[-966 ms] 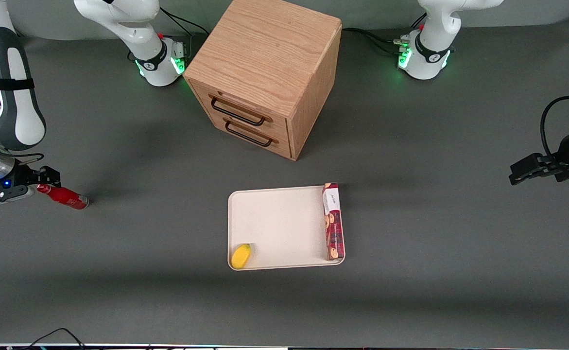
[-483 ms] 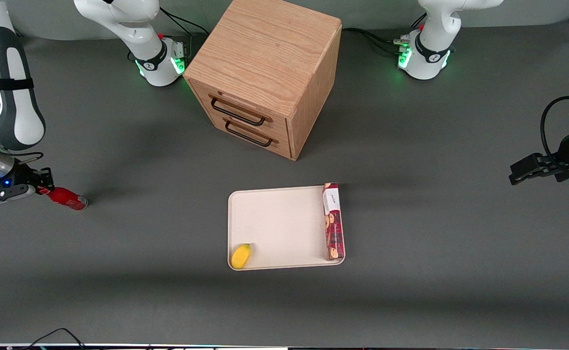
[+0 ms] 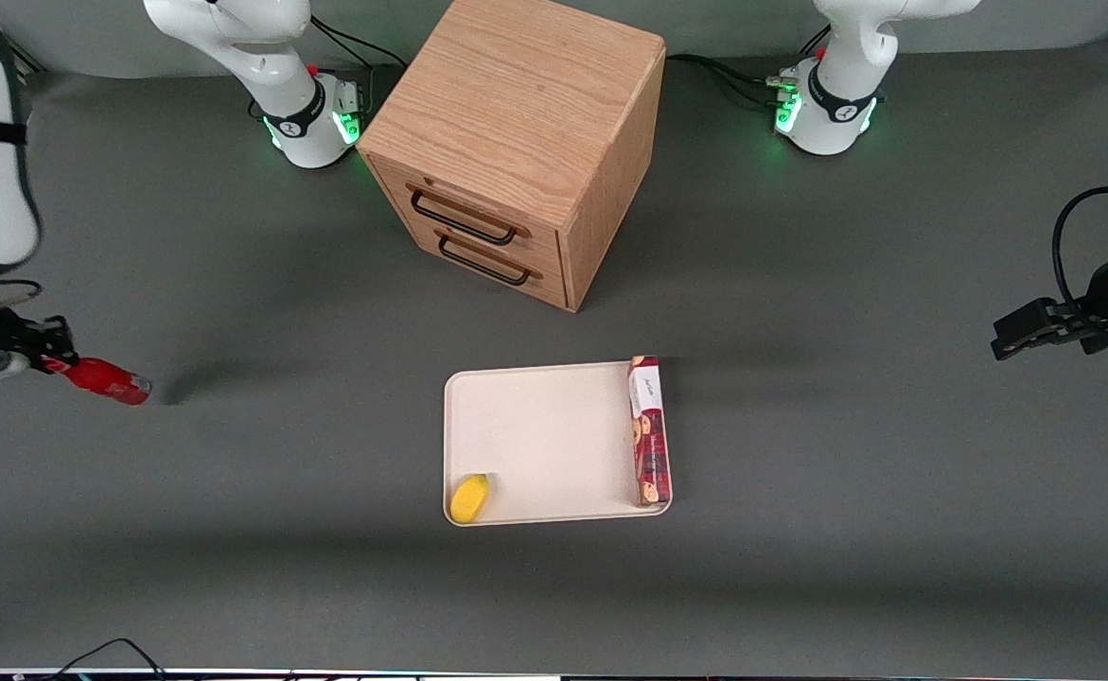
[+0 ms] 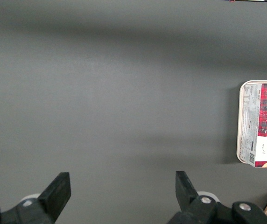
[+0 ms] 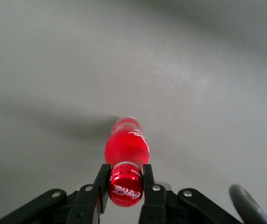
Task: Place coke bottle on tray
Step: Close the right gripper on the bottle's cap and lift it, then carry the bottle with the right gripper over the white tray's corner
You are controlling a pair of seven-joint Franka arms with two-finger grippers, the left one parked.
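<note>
My right gripper [image 3: 54, 363] is at the working arm's end of the table, shut on the cap end of the coke bottle [image 3: 104, 380], a small red bottle with a silvery base. The bottle hangs lifted and tilted above the table, its shadow beside it. In the right wrist view the two fingers [image 5: 101, 182] clamp the red cap, and the bottle body [image 5: 126, 146] points away from my gripper [image 5: 125, 184]. The cream-white tray [image 3: 544, 440] lies flat in the middle of the table, well away from the bottle toward the parked arm's end.
On the tray, a long red biscuit box [image 3: 649, 430] lies along one short rim and a yellow fruit-like object [image 3: 469, 497] sits in a near corner. A wooden drawer cabinet [image 3: 516, 142] stands farther from the camera than the tray. The box also shows in the left wrist view [image 4: 263, 125].
My gripper has closed on the bottle and moved up. The bottle has lifted off the table and its shadow now shows apart from it.
</note>
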